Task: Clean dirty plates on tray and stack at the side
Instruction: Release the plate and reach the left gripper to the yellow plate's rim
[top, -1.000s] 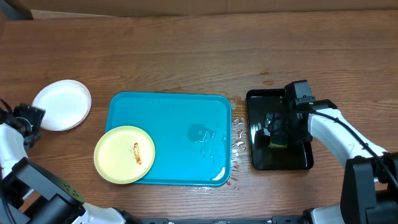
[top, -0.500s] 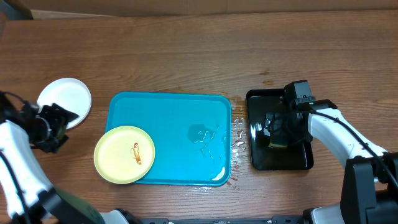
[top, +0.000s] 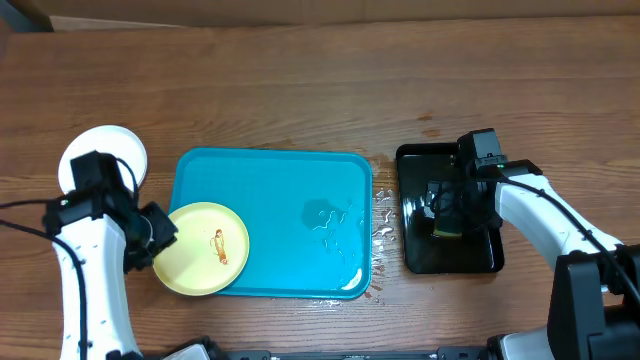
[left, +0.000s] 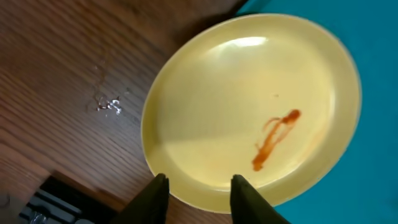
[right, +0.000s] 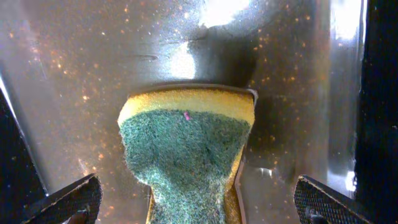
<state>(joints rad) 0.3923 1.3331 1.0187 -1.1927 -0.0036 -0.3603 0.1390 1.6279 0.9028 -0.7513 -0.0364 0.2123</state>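
A pale yellow plate (top: 205, 248) with a brown smear lies on the front left corner of the cyan tray (top: 290, 190), overhanging its edge. In the left wrist view the plate (left: 255, 106) fills much of the frame. My left gripper (top: 160, 232) is open at the plate's left rim, and its fingers (left: 198, 199) hover well above the near rim. A white plate (top: 112, 142) lies on the table left of the tray, partly hidden by my left arm. My right gripper (top: 445, 215) is open, its fingers (right: 196, 205) wide apart either side of a green and yellow sponge (right: 186, 143).
The sponge lies in a glossy black tray (top: 420, 255) right of the cyan tray. Water is puddled on the cyan tray's right half (top: 330, 218) and on the wood between the two trays (top: 384, 215). A cardboard edge runs along the back of the table.
My left arm has swung from beside the white plate toward the front right, to the yellow plate's left rim. The right arm and the sponge have not moved.
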